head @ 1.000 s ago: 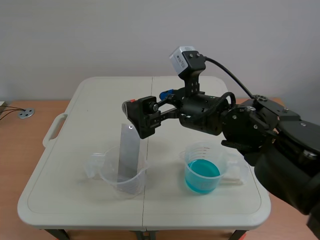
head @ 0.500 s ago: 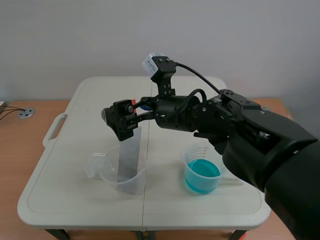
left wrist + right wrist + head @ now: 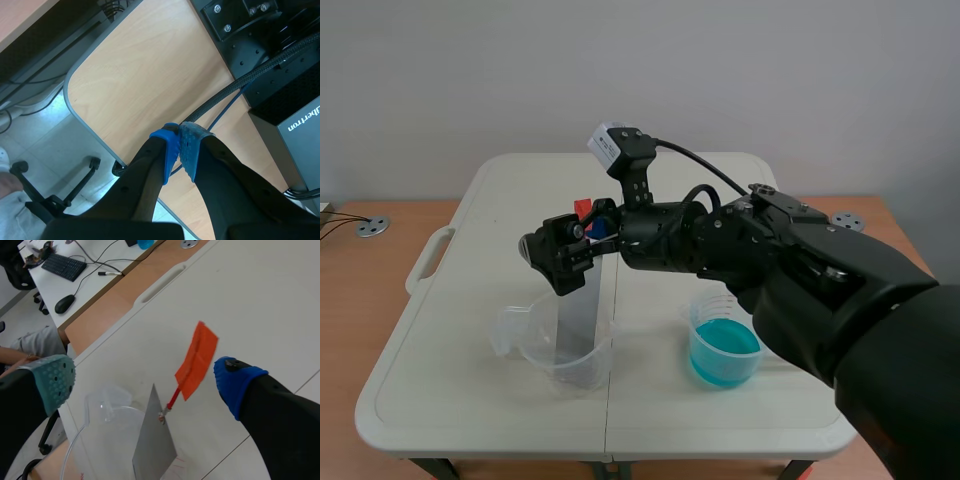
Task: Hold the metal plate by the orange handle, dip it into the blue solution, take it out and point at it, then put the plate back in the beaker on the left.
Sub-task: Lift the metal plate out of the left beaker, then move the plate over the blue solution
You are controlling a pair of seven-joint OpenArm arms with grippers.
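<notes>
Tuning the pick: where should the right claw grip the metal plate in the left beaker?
The orange handle, from above: a flat tab on a thin stem, standing clear above the metal plate and the beaker rim. Close the right claw on its broad faces.

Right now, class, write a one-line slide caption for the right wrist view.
Open right claw brackets the orange handle of the metal plate, which stands ungrasped in the clear beaker.
</notes>
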